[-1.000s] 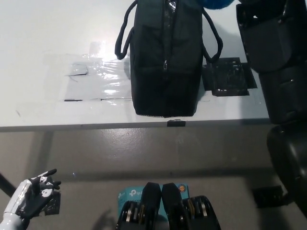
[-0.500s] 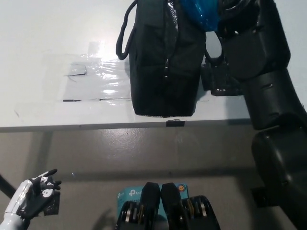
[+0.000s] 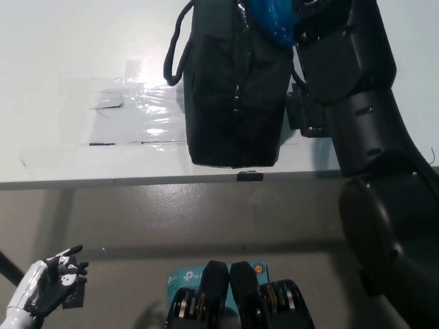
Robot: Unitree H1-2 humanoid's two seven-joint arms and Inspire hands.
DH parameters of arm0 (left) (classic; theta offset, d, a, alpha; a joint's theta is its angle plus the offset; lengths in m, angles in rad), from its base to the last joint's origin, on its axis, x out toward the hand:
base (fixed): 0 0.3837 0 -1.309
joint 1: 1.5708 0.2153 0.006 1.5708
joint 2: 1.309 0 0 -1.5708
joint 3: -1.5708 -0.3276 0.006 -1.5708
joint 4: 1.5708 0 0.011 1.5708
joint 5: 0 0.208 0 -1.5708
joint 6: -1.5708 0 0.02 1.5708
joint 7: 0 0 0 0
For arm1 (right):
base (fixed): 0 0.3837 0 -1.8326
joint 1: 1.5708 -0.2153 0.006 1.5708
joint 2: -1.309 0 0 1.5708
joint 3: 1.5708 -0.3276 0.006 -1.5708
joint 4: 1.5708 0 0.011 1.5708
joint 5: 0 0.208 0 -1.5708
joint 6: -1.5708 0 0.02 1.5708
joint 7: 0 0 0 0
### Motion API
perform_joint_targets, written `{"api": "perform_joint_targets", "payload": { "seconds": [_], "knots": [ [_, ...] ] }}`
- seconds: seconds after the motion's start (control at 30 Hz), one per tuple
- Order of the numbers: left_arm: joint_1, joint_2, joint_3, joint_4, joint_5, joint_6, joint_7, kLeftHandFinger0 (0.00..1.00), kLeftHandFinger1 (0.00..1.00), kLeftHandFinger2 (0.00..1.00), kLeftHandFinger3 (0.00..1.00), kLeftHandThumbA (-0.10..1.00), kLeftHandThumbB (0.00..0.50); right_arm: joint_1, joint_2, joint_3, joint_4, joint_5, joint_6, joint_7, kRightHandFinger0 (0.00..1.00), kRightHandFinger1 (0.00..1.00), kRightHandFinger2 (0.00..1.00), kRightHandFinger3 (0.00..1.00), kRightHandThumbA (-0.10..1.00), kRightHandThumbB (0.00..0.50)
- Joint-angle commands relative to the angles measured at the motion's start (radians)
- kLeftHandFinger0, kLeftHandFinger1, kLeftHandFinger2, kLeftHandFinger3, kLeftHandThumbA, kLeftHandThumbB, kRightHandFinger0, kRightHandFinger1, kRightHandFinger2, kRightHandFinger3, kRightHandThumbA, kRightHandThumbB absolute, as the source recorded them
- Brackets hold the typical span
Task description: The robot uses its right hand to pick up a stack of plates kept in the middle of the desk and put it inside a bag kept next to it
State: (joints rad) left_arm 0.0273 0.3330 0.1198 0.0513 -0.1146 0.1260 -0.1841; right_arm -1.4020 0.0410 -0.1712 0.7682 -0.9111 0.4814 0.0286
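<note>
A black zip bag [image 3: 236, 89] with loop handles stands in the middle of the white desk [image 3: 55, 62]. A blue stack of plates [image 3: 272, 20] sits at the bag's top right edge, at the picture's upper border, covering part of the bag's top. My black right arm [image 3: 357, 130] rises from the bottom right, and my right hand [image 3: 310, 12] is shut on the plates, with most of the hand cut off by the top edge. Low at the bottom left, below desk level, my white left hand [image 3: 46, 288] rests open.
A shiny patch of clear tape [image 3: 137, 113] lies on the desk left of the bag. A black mat [image 3: 305, 116] peeks out between bag and arm. The desk's front edge [image 3: 137, 181] crosses the picture; below it is grey floor with a teal box [image 3: 188, 276].
My right arm has swung a little left, carrying the blue plates slightly down over the bag's top right edge. The left hand has stayed where it was.
</note>
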Motion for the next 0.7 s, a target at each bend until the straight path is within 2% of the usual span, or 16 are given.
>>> {"api": "perform_joint_targets", "payload": {
  "seconds": [0.0,0.03,0.07,0.17,0.27,0.3,0.37,0.43,0.5,0.6,0.67],
  "knots": [
    [0.005,0.007,0.002,-0.016,-0.010,-0.016,-0.013,0.66,0.75,0.88,1.00,-0.10,0.194,-0.128,0.013,-0.021,0.004,-0.065,-0.011,-0.017,0.00,0.00,0.37,0.45,-0.10,0.000],
    [0.005,0.005,0.001,-0.021,-0.006,-0.008,-0.009,0.66,0.75,0.88,1.00,-0.10,0.209,-0.162,0.026,-0.035,0.027,-0.073,-0.011,-0.019,0.00,0.05,0.43,0.57,-0.10,0.003],
    [0.004,0.004,0.001,-0.021,-0.005,-0.004,-0.007,0.66,0.76,0.88,1.00,-0.10,0.210,-0.169,0.029,-0.040,0.033,-0.078,-0.011,-0.018,0.00,0.00,0.39,0.55,-0.10,0.000],
    [0.003,0.004,-0.002,-0.020,0.001,-0.007,-0.005,0.68,0.76,0.88,1.00,-0.10,0.194,-0.198,0.051,-0.080,0.063,-0.096,-0.011,-0.036,0.00,0.00,0.32,0.46,-0.10,0.000],
    [0.003,0.002,0.001,-0.022,-0.005,-0.007,-0.006,0.69,0.76,0.87,1.00,-0.10,0.203,-0.211,0.080,-0.140,0.075,-0.107,-0.011,-0.056,0.00,0.00,0.24,0.40,-0.10,0.000],
    [0.003,-0.001,-0.003,-0.025,-0.003,-0.007,-0.006,0.69,0.76,0.87,1.00,-0.10,0.209,-0.206,0.089,-0.164,0.069,-0.126,-0.011,-0.056,0.00,0.00,0.14,0.33,-0.10,0.000],
    [0.001,-0.002,-0.001,-0.021,-0.008,-0.007,-0.007,0.69,0.76,0.87,1.00,-0.10,0.202,-0.214,0.111,-0.223,0.083,-0.147,-0.011,-0.075,0.00,0.00,0.08,0.29,-0.10,0.000],
    [0.005,0.000,-0.003,-0.024,-0.005,-0.004,-0.009,0.69,0.76,0.87,1.00,-0.10,0.199,-0.202,0.133,-0.265,0.071,-0.184,-0.011,-0.059,0.00,0.00,0.09,0.31,-0.10,0.000],
    [0.005,0.000,-0.003,-0.025,-0.006,-0.006,-0.011,0.69,0.76,0.87,1.00,-0.10,0.193,-0.200,0.138,-0.274,0.066,-0.195,-0.011,-0.050,0.00,0.00,0.02,0.26,-0.10,0.000],
    [0.005,0.002,-0.006,-0.024,-0.004,-0.007,-0.012,0.69,0.76,0.88,1.00,-0.10,0.189,-0.204,0.156,-0.309,0.063,-0.236,-0.011,-0.044,0.00,0.00,0.00,0.31,-0.10,0.000],
    [0.005,0.003,-0.006,-0.024,-0.005,-0.009,-0.013,0.69,0.76,0.87,1.00,-0.10,0.185,-0.212,0.167,-0.334,0.063,-0.243,-0.011,-0.049,0.00,0.00,0.00,0.25,-0.10,0.000]
  ]
}}
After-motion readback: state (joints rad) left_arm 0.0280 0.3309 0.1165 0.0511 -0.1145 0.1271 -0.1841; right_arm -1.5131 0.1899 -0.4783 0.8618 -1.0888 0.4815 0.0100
